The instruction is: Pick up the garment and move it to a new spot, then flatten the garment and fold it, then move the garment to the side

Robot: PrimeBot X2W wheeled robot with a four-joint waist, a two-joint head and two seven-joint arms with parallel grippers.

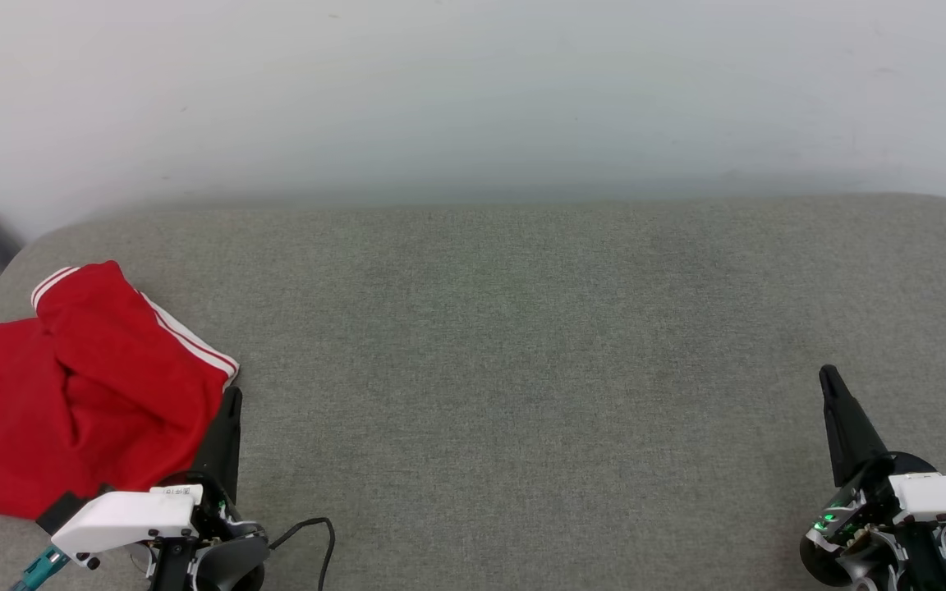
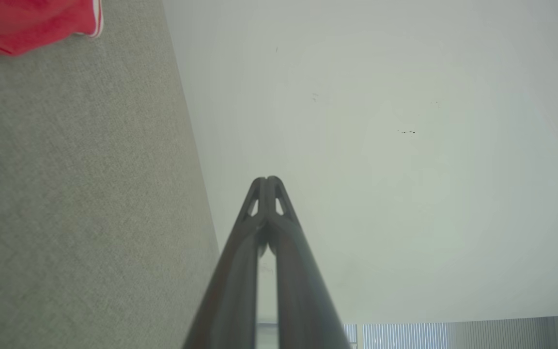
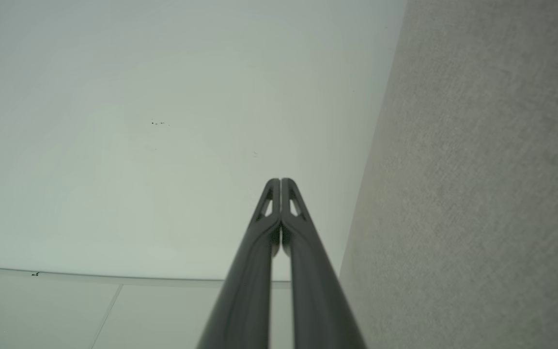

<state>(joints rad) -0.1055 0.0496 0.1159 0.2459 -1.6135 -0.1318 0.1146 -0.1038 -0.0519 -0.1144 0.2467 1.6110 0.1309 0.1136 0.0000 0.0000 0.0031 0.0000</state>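
A pale wall (image 1: 473,82) rises at 12 o'clock behind the grey cloth-covered desk (image 1: 522,369). The garment (image 1: 71,394) lies in a crumpled red heap (striped trim showing along its upper edges) at 8 o'clock, by the desk's left edge. The left gripper (image 1: 232,396) sits at 7 o'clock just beside the heap, fingers pressed together, holding nothing. The right gripper (image 1: 828,376) is at 4 o'clock, well apart from the garment, likewise closed and empty.

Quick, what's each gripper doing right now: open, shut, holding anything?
Left gripper: shut, holding nothing; the garment lies beside it on the grey surface.
Right gripper: shut, holding nothing.
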